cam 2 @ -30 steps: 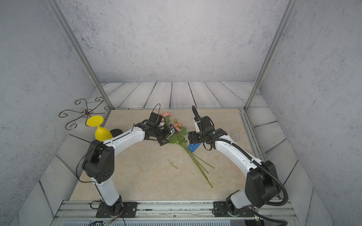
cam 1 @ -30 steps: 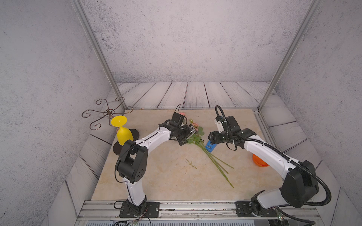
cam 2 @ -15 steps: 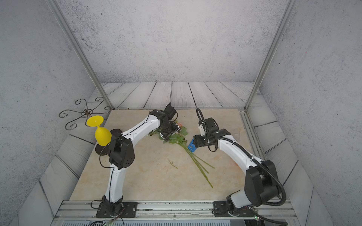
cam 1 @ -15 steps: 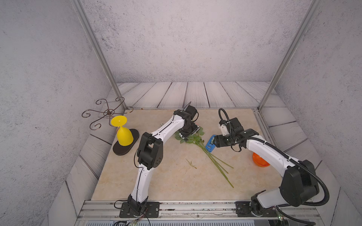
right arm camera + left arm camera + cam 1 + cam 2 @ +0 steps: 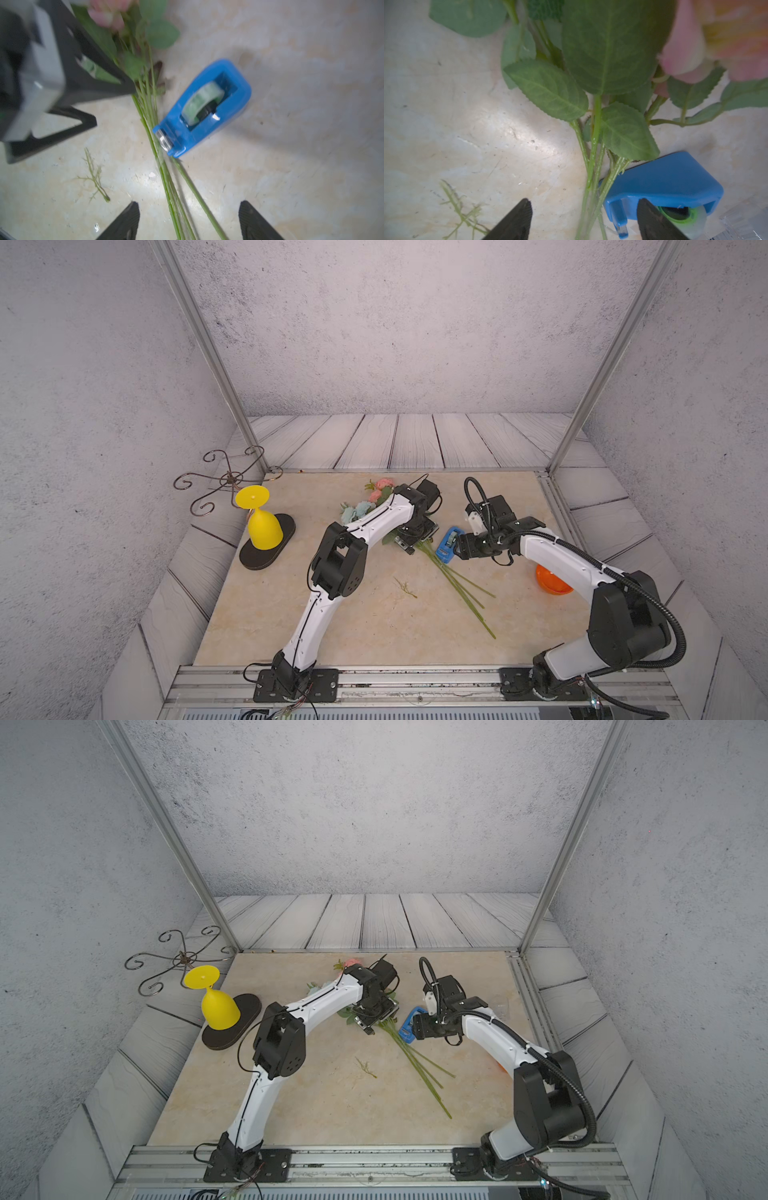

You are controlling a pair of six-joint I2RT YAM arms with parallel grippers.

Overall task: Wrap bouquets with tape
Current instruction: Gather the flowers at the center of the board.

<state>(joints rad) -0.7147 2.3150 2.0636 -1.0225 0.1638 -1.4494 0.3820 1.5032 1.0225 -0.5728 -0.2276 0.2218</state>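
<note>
The bouquets [image 5: 451, 578] lie on the beige table, pink and pale blue blooms toward the back, long green stems [image 5: 419, 1065] fanning toward the front. My left gripper [image 5: 415, 537] hangs low over the leafy part. In the left wrist view this gripper [image 5: 584, 204] is open, its fingers either side of the stems [image 5: 591, 166] without pinching them. The tape [image 5: 204, 97] sits in a blue dispenser [image 5: 449, 545] touching the stems. My right gripper [image 5: 459, 549] is just right of the dispenser; the right gripper [image 5: 189, 204] is open above the stems [image 5: 166, 182].
A yellow upturned goblet [image 5: 262, 526] stands on a black oval base at the left, beside a curly metal stand [image 5: 226, 479]. An orange round object [image 5: 552, 580] lies under my right arm. A small loose green sprig [image 5: 405, 587] lies mid-table.
My left arm's elbow swung right and forward, uncovering the blooms, and its gripper settled over the stems, jaws slightly narrower. My right gripper shifted a little right, off the dispenser.
</note>
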